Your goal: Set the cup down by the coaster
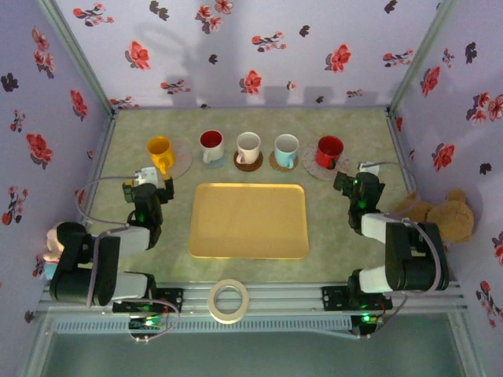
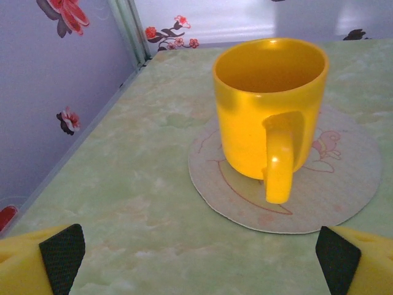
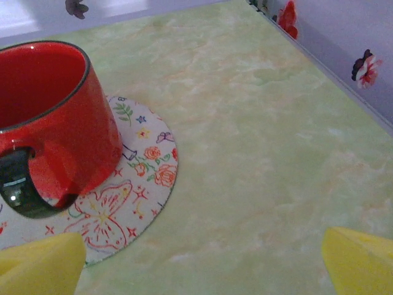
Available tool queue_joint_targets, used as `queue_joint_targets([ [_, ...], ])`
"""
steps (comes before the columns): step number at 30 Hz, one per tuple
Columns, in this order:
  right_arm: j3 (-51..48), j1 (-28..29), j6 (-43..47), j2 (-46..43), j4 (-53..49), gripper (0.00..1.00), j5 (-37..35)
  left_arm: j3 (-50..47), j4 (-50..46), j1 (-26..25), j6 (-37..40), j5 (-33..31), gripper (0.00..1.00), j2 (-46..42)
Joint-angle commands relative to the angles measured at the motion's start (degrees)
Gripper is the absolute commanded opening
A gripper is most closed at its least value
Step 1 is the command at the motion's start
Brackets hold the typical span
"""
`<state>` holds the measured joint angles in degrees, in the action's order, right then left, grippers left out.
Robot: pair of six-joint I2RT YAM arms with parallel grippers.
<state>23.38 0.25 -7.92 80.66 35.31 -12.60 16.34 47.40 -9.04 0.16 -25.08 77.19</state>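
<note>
Left wrist, yellow cup (image 2: pixel 258 117), seemingly atop coaster (image 2: pixel 347 181)

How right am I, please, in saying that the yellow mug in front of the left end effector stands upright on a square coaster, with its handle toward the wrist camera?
Only the shape is wrong. The left wrist view shows the yellow mug standing upright on a round coaster, not a square one. Its handle does face the camera, in front of the open left end effector.

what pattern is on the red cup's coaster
Coaster: drawn flowers and a butterfly, clearest in right wrist view.
</note>
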Motion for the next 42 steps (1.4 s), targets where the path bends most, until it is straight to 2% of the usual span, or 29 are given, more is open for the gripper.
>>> queue_joint_targets([
  [1, 1.9, -0.5, 0.3, 2.5, 3.7, 0.99, 1.1, -0.1, 8.4, 1.5, 1.9, 1.2, 1.00, 3.0],
  [14, 1.6, -0.5, 1.6, 6.4, 7.6, 0.99, 4.7, 1.7, 13.3, 4.6, 0.3, 6.0, 1.00, 12.1],
  [22, 1.9, -0.5, 2.5, 7.3, 7.9, 0.99, 6.6, 5.4, 5.6, 6.5, -1.4, 8.9, 1.00, 11.5],
  [42, 0.9, -0.3, 2.5, 7.6, 9.7, 0.99, 5.9, 5.5, 5.4, 7.2, -1.6, 9.5, 1.00, 11.5],
])
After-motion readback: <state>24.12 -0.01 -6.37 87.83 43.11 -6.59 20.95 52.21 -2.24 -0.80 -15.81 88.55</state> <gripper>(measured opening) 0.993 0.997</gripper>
